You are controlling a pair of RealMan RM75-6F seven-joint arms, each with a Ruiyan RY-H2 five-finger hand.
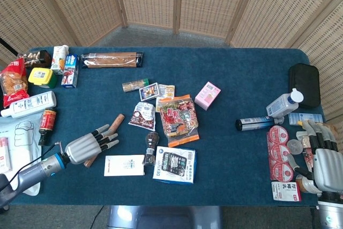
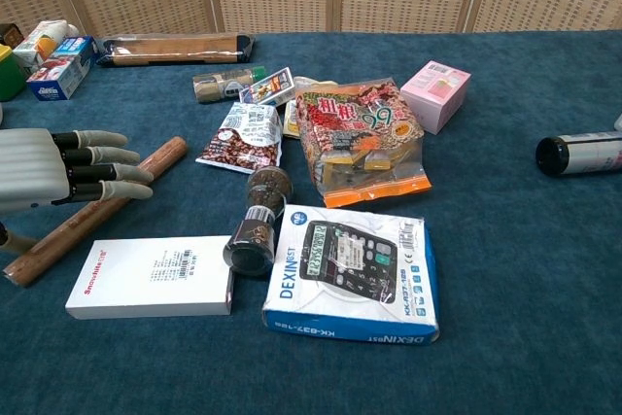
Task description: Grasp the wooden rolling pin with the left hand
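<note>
- While I watch from the head view, my left hand (image 1: 88, 147) sits low on the left side of the blue table (image 1: 236, 73), fingers stretched out and apart, holding nothing
- Under those fingers lies the wooden rolling pin (image 1: 114, 123), slanting up to the right; only its upper end and a bit near the palm show, and whether the fingers touch it I cannot tell
- Just right of the hand lies a white box (image 1: 124, 165), with a dark pepper grinder (image 1: 150, 147) and a calculator box (image 1: 174, 165) beyond it
- My right hand (image 1: 326, 162) hovers at the far right edge above small packets, fingers extended and loosely spread, gripping nothing that I can see; a dark spray can (image 1: 255, 123) lies near it

- Switching to the chest view, the left hand (image 2: 49, 177) comes in from the left edge, palm down, fingers straight and fanned across the middle of the rolling pin (image 2: 161, 155)
- The pin's far end pokes out past the fingertips toward a coffee bean packet (image 2: 243, 136), while its near end lies flat on the cloth below the wrist, just left of the white box (image 2: 151, 276)
- The right hand is outside this view
</note>
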